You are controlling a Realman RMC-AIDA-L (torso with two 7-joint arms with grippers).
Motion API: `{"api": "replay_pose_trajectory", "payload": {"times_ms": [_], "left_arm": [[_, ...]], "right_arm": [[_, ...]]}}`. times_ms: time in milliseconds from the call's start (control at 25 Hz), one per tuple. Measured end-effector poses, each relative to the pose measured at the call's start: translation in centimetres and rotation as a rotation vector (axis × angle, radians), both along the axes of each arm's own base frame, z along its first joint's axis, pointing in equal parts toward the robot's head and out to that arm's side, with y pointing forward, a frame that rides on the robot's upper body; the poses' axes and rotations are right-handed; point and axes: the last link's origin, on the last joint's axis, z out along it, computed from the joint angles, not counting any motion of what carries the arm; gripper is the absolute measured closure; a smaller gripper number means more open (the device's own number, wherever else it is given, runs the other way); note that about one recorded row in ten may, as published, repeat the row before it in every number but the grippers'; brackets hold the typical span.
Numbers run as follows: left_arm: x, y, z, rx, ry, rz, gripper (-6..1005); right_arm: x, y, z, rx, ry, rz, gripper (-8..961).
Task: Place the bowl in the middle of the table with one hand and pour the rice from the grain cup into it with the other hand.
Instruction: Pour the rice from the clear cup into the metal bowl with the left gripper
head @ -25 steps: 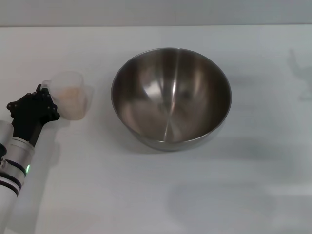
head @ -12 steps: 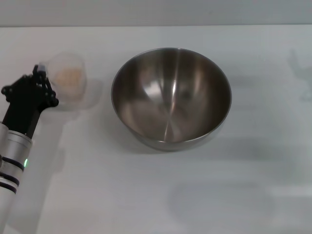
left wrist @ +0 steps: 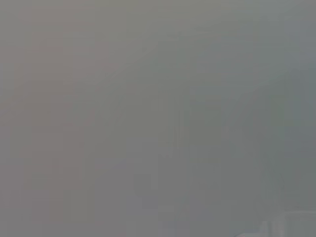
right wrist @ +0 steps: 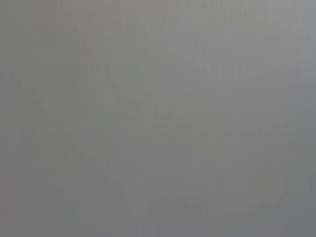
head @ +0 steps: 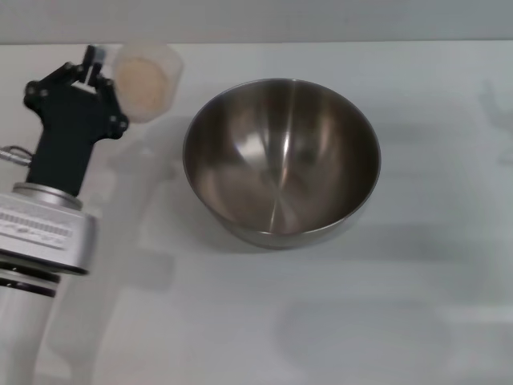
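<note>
The bowl (head: 281, 160) is seen upright on the table (head: 401, 321), roughly central in the head view, with its shiny inside facing up and no grains visible in it. The left gripper (head: 96, 66) is positioned at the far left side of the table, to the left of the bowl and apart from it, with the black gripper body and silver wrist running down toward the near left corner. The grain cup (head: 146, 80) is clamped at its handle tab by the left gripper's fingers (head: 94, 54), which are closed on the tab. The cup is held raised off the table, its shadow being cast on the white surface below and to the right of it. The cup is tilted, with its open mouth turned toward the camera, so the rice (head: 140, 82) is seen as a pale tan mass inside it. The cup sits near the bowl's left rim but is not over it; a gap of table is visible between them. The right gripper is not seen in the head view. Only blank grey is shown in both wrist views, so nothing can be told from them.
</note>
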Motion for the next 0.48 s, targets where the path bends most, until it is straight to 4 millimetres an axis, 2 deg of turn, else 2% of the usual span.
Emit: {"api": "replay_pose_trajectory", "payload": {"times_ms": [80, 480], "left_arm": [[0.4, 0.0, -0.1, 0.014, 0.039, -0.01, 974], [3.7, -0.5, -2.5, 0.116, 0.467, -0.161, 971]], "right_arm": [[-0.1, 0.0, 0.0, 0.003, -0.001, 0.005, 137], [-0.7, 0.2, -0.4, 0.006, -0.013, 0.045, 137]]}}
